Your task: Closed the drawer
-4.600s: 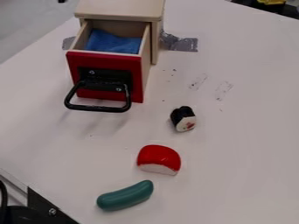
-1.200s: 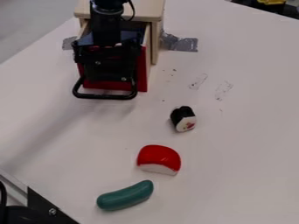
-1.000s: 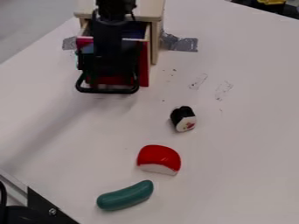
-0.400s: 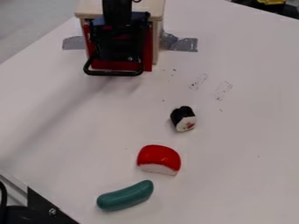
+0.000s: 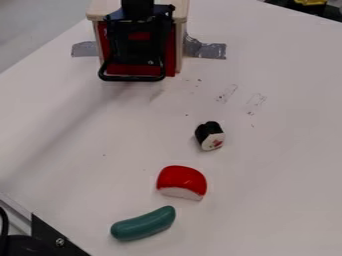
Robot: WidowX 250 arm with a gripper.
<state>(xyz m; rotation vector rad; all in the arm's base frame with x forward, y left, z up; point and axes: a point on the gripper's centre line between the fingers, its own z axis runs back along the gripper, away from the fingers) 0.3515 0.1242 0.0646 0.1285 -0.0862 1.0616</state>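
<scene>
The drawer (image 5: 127, 69) has slid back toward 12 o'clock, into its box (image 5: 101, 9). It stuck out a lot before, and I could see blue cloth in it. Now the red front is up by the box, at 11 o'clock on the counter (image 5: 267, 155). The black handle (image 5: 131, 78) went back with it. The claw (image 5: 139, 37) went that way too, and is now at the red front. It is open. The job looks almost done, or done. Maybe 1 small push will make sure. The 3 toys at 5 to 6 o'clock stayed put, out of the way.
</scene>
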